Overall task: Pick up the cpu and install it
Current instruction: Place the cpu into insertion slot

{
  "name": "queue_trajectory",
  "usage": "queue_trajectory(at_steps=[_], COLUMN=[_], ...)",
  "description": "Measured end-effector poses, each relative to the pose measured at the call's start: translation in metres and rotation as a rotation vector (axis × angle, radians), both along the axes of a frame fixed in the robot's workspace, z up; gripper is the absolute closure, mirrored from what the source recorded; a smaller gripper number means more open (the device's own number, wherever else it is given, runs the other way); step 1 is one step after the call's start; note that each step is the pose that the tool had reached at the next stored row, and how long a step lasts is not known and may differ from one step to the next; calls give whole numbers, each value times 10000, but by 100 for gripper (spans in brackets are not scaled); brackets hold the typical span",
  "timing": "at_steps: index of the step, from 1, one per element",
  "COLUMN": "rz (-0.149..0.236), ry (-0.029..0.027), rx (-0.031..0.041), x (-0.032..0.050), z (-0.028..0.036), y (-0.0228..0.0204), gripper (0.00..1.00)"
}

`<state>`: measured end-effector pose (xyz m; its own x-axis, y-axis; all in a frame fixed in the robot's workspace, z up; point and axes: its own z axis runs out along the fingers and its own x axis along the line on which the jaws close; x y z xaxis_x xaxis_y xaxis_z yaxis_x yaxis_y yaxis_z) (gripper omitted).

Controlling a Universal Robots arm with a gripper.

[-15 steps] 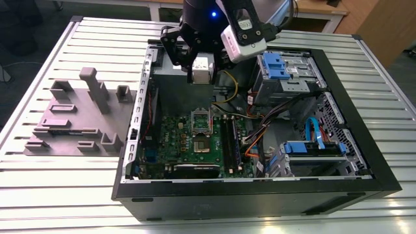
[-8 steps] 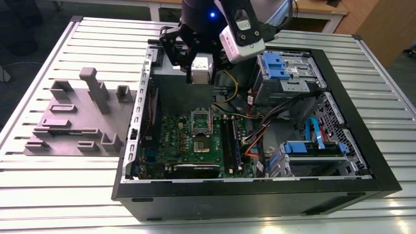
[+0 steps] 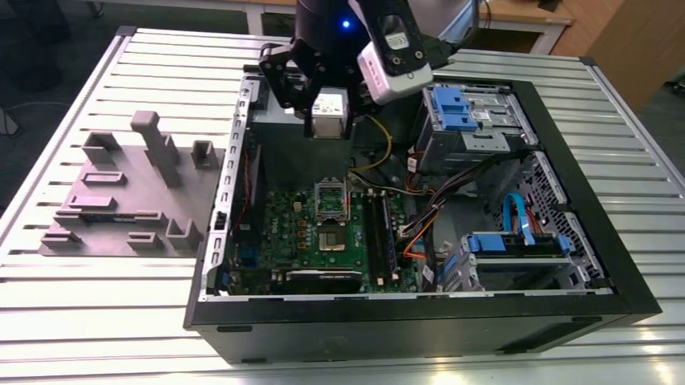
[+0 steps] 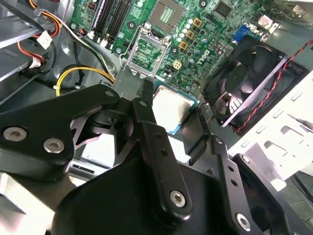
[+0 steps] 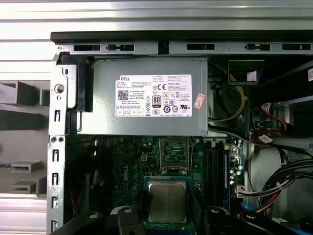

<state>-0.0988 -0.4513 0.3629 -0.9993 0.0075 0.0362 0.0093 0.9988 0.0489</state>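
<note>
My gripper [image 3: 329,122] hangs over the back of the open computer case [image 3: 599,265] and is shut on the cpu [image 3: 330,107], a flat silvery square chip. In the first wrist view the cpu [image 5: 167,200] sits between two black fingers [image 5: 138,203], with its metal top facing the camera. The second wrist view has the cpu [image 4: 172,104] edge-on past the black finger links. Below it, on the green motherboard [image 3: 289,233], the socket [image 5: 174,155] lies with its silver hinged frame [image 3: 330,196] raised. The chip is above and apart from the socket.
A grey power supply [image 5: 146,98] fills the case's end under the arm. Blue drive cages [image 3: 460,108] and bundled cables [image 3: 428,208] crowd the exterior view's right. A black fan [image 4: 249,78] sits beside the board. A grey parts fixture [image 3: 128,192] stands outside the case.
</note>
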Motion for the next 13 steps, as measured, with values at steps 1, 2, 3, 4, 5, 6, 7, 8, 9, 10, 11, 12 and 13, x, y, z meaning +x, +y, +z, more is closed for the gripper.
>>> queue_trajectory(at_steps=[1, 2, 3, 4, 5, 6, 7, 8, 9, 10, 11, 12, 13], rz=[0, 0, 0, 0, 0, 0, 0, 0, 0, 0, 0, 0, 0], ry=[0, 0, -1, 0, 0, 0, 0, 0, 0, 0, 0, 0, 0], rx=[0, 0, 0, -1, 0, 0, 0, 0, 0, 0, 0, 0, 1], x=[-3, -7, -11, -14, -18, -22, -25, -29, -32, -36, -39, -43, -47], z=[0, 0, 0, 0, 0, 0, 0, 0, 0, 0, 0, 0, -1], y=[0, 0, 0, 0, 0, 0, 0, 0, 0, 0, 0, 0, 0], gripper=[53, 53, 53, 53, 53, 53, 53, 53, 53, 53, 53, 53, 53])
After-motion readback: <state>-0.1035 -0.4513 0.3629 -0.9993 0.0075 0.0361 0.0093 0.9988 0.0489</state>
